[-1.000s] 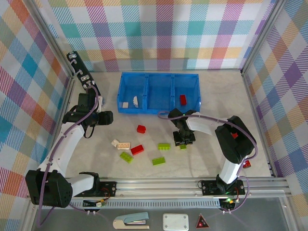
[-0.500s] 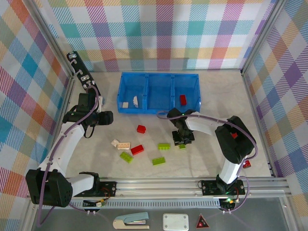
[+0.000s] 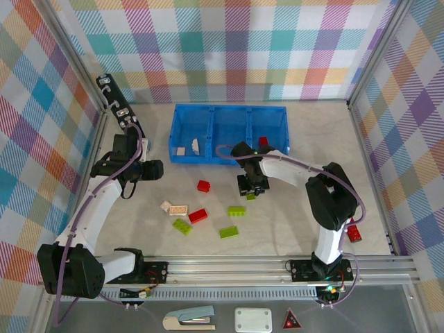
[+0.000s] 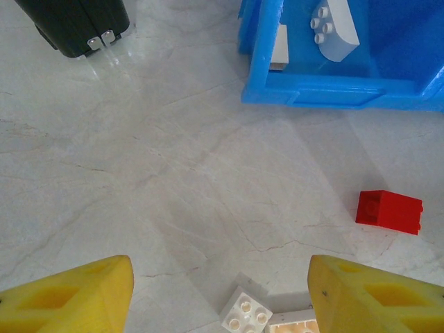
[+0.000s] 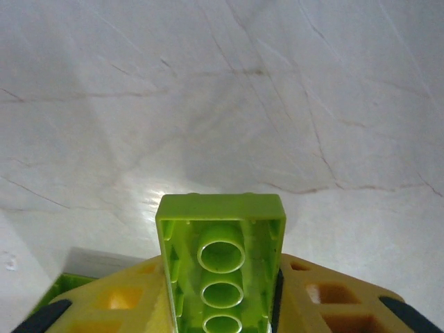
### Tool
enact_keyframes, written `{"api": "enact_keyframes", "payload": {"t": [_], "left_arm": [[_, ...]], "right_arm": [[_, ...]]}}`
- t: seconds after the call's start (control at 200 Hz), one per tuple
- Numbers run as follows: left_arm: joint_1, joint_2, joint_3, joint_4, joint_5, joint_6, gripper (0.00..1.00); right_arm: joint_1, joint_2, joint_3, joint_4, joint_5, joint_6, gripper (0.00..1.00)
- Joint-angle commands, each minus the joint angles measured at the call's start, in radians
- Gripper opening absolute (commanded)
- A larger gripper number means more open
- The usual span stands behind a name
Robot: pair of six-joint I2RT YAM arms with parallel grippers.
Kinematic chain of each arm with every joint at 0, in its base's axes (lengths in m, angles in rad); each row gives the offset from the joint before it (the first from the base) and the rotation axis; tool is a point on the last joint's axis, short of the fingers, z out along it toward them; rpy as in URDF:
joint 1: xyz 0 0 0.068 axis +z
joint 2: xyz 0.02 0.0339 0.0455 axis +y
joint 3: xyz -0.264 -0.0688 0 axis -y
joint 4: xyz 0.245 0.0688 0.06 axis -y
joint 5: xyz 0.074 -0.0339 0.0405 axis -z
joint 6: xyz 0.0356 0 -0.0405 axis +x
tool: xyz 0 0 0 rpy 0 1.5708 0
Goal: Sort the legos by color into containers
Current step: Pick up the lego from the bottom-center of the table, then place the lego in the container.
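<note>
- The fingers of the right gripper are being pressed onto a lime green brick, presumably for the blue tray.
- The left gripper is being held wide open, empty.

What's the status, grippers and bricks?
Right gripper shut on a lime green studded plastic brick, just short of the bright blue plastic tray. Left gripper open above table. Nothing between brick and tray.

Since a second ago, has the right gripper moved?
Yes. In the top view the right gripper, shut on a lime green lego, has shifted left and farther back, closing on the near wall of the blue tray.
</note>
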Motion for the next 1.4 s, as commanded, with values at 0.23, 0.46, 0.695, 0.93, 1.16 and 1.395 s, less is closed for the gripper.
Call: {"api": "enact_keyframes", "payload": {"t": [0.23, 0.46, 0.695, 0.93, 1.16, 1.395], "left_arm": [[0.016, -0.009, 0.022, 0.005, 0.043, -0.011, 0.67], [0.016, -0.017, 0.019, 0.006, 0.041, -0.013, 0.67], [0.016, -0.023, 0.019, 0.008, 0.047, -0.013, 0.67], [0.018, -0.02, 0.021, 0.009, 0.048, -0.013, 0.67], [0.018, -0.014, 0.02, 0.009, 0.05, -0.013, 0.67], [0.019, -0.01, 0.02, 0.006, 0.045, -0.011, 0.67]], "right_arm": [[0.018, 0.133, 0.267, -0.101, -0.003, 0.026, 0.37], [0.018, 0.235, 0.469, -0.156, 0.046, 0.02, 0.37], [-0.008, 0.357, 0.68, -0.198, 0.087, 0.007, 0.36], [-0.056, 0.462, 0.856, -0.22, 0.101, -0.008, 0.37], [-0.098, 0.572, 1.029, -0.241, 0.12, -0.015, 0.36], [-0.122, 0.649, 1.106, -0.202, 0.113, -0.016, 0.36]]}}
